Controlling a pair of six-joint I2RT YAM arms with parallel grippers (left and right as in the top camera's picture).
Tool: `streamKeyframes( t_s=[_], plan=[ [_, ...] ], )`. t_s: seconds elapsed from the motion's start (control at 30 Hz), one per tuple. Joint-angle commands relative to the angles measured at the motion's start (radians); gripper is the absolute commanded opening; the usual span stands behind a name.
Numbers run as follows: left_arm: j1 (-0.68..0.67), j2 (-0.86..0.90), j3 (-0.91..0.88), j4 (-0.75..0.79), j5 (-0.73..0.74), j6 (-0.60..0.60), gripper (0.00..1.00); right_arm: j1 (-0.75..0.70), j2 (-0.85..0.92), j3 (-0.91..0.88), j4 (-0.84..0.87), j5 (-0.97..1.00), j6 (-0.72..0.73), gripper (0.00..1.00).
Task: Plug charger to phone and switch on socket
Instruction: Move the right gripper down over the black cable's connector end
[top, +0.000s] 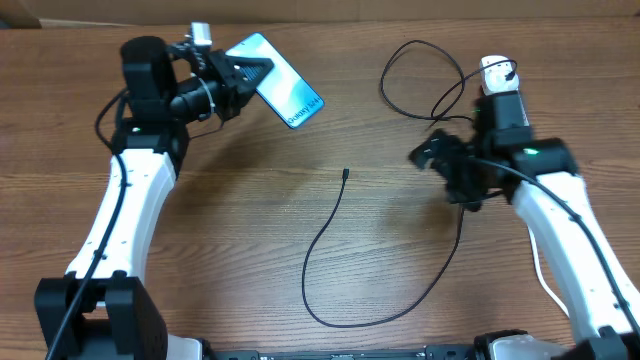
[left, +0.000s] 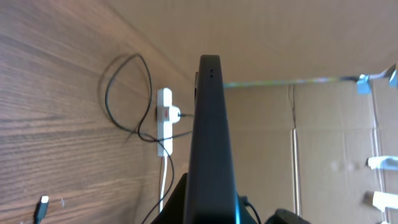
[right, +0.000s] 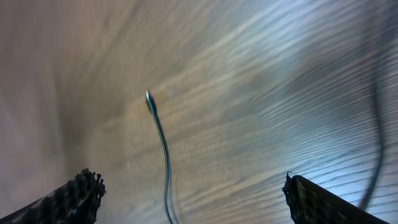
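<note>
1. The phone (top: 288, 92) is gripped at one end by the closed jaws of the left gripper (top: 250, 76). It is held at far left, apparently lifted off the desk (top: 230, 230), with the screen lit. In the left wrist view it is seen edge-on.
2. The jaws of the right gripper (top: 424, 156) are spread wide in the right wrist view and nothing is held. The gripper is placed right of centre, over the desk.
3. The charger (top: 318, 250) is laid on the desk. Its connector tip (top: 345, 174) is free at centre, well apart from the phone. The cable is run near, then right under the right arm, then looped at far right.
4. The socket (left: 164, 118) is found at far right, mostly hidden by the right arm in the overhead view. The charger's plug end appears to be seated in it, though it is too small for this to be certain.
5. The switch state cannot be told.
6. In the blurred right wrist view the connector tip is seen ahead of the open jaws, untouched.
7. Progress is judged early. The phone is in hand and the plug is probably in.
8. Three steps are left: the connector tip is to be picked up, fitted into the phone's port, and the socket switched on.
</note>
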Motion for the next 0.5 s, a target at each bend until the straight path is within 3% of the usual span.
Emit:
streamKeyframes(
  t_s=[0.0, 0.3, 0.47],
  plan=[
    [0.007, 0.043, 0.006, 0.007, 0.016, 0.043, 0.04, 0.076, 0.057, 0.012, 0.006, 0.048, 0.001, 0.94],
    [0.164, 0.114, 0.006, -0.11, 0.022, 0.054, 0.04, 0.189, 0.145, 0.012, 0.09, 0.072, 0.003, 0.87],
    [0.201, 0.114, 0.006, -0.151, 0.05, 0.129, 0.04, 0.252, 0.165, 0.012, 0.179, 0.204, 0.004, 0.71]
  ],
)
